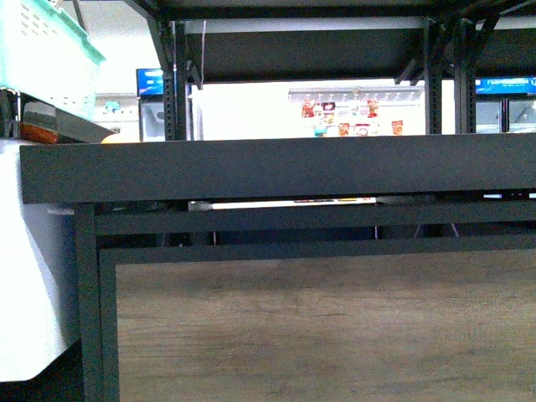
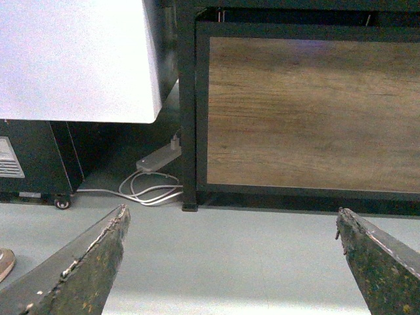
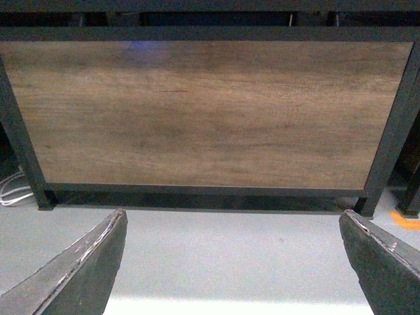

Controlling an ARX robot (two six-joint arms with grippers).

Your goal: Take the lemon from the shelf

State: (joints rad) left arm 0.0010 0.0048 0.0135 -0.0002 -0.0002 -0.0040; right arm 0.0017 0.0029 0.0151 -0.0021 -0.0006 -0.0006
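Jaws of left gripper (image 2: 231,216) and right gripper (image 3: 233,216) hang spread, empty, low before the shelf (image 1: 276,167); no lemon shows, so the approach likely calls for lifting both first.

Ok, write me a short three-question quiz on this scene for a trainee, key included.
1. True or false: a lemon shows on the shelf in the front view.
2. In the left wrist view, what sits by the shelf's lower post? A) a white power strip with cables; B) a bottle; C) a cup.
3. Short answer: are the left gripper and right gripper open or shut?
Key: 1 false, no lemon is in view; 2 A; 3 both open, with nothing between the fingers.
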